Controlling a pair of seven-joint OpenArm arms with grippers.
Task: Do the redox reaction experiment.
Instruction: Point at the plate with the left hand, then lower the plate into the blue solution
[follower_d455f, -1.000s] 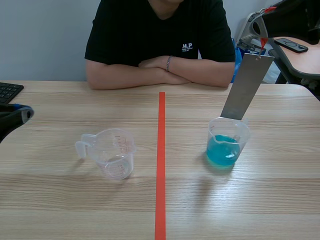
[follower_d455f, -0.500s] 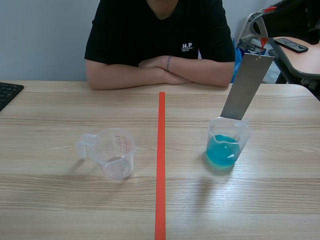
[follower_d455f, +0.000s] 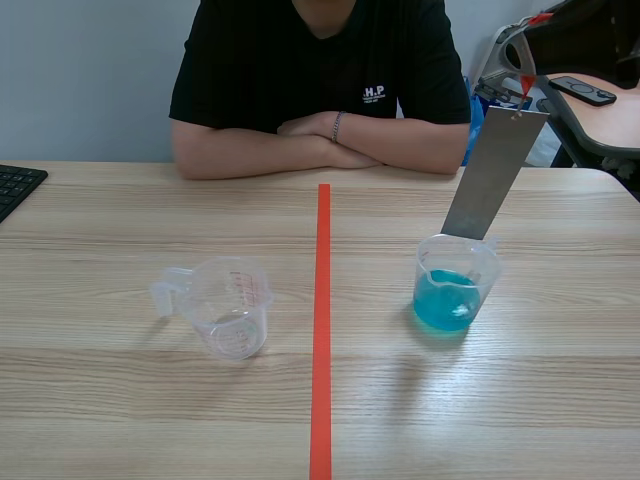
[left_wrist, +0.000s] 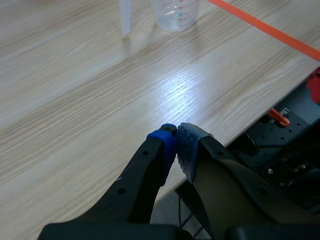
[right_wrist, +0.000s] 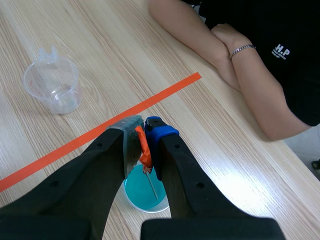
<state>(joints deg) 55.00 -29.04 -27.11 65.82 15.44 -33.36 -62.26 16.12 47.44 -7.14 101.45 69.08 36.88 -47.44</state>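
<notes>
the light wood-grain table (follower_d455f: 120, 400) shows fine straight grain under a smooth satin finish, with a pale patch of glare in the left wrist view. the clear plastic measuring cup with handle (follower_d455f: 228, 305) is thin, glossy and see-through, its scale printed in red. the clear plastic beaker (follower_d455f: 456, 270) looks much the same and holds glossy blue liquid (follower_d455f: 443, 303). the flat grey metal strip (follower_d455f: 495, 175) is dull and brushed-looking, not mirror-bright. the left gripper (left_wrist: 176, 134) has smooth, faintly shiny black fingers; its pads (left_wrist: 164, 150) look soft, rubbery and dotted. the person's black t-shirt (follower_d455f: 300, 70) is matt cloth.
</notes>
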